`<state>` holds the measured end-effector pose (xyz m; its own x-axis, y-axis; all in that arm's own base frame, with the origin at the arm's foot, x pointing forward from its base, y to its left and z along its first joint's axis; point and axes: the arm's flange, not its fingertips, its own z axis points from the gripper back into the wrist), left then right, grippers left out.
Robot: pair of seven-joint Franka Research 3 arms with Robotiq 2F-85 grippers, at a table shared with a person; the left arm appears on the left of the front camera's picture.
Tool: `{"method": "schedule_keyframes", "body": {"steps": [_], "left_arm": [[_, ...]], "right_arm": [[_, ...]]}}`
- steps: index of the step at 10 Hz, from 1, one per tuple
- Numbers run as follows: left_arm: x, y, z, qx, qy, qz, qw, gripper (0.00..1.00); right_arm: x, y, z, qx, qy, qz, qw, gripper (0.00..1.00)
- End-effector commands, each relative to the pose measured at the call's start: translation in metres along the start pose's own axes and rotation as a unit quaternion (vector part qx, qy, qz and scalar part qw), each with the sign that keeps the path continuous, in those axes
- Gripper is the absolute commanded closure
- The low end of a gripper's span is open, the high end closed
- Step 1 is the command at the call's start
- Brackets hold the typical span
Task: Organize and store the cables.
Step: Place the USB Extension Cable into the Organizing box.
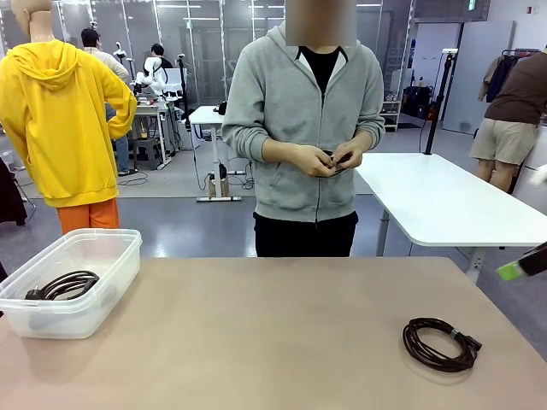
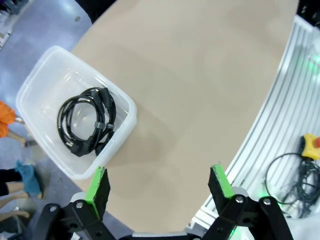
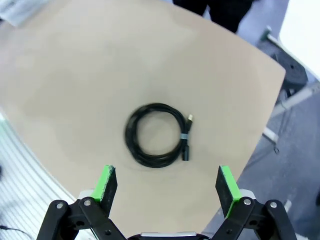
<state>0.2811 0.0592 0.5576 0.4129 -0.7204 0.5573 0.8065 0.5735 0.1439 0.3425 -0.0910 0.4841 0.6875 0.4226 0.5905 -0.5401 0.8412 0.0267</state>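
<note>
Coiled cable (image 1: 440,343) on table (image 1: 256,342), another cable (image 2: 86,121) inside bin (image 2: 117,145).

Open-plan lab hall: grey floor (image 1: 171,231), glass partitions (image 1: 205,43) at 12 o'clock, white standing desk (image 1: 427,201) at 2 o'clock; aluminium frame (image 2: 280,125) and emergency-stop button (image 2: 312,142) edge the tabletop (image 1: 273,325).
</note>
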Motion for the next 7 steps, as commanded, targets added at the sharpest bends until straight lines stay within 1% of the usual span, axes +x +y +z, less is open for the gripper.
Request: {"method": "schedule_keyframes", "body": {"steps": [1, 4, 5, 6, 7], "left_arm": [[0.001, 0.000, -0.001, 0.003, 0.004, 0.006, 1.000, 0.00], [0.001, 0.000, -0.001, 0.003, 0.004, 0.006, 1.000, 0.00], [0.001, 0.000, -0.001, 0.003, 0.004, 0.006, 1.000, 0.00], [0.001, 0.000, -0.001, 0.003, 0.004, 0.006, 1.000, 0.00], [0.001, 0.000, -0.001, 0.003, 0.004, 0.006, 1.000, 0.00]], "right_arm": [[-0.003, -0.011, -0.050, -0.051, 0.074, -0.037, 0.995, 0.00], [-0.016, -0.010, -0.107, -0.066, 0.131, -0.044, 0.988, 0.00], [-0.022, -0.008, -0.120, -0.087, 0.162, -0.037, 0.982, 0.00], [-0.025, -0.009, -0.134, -0.080, 0.161, -0.045, 0.983, 0.00], [-0.027, -0.008, -0.144, -0.090, 0.155, -0.043, 0.983, 0.00]]}}
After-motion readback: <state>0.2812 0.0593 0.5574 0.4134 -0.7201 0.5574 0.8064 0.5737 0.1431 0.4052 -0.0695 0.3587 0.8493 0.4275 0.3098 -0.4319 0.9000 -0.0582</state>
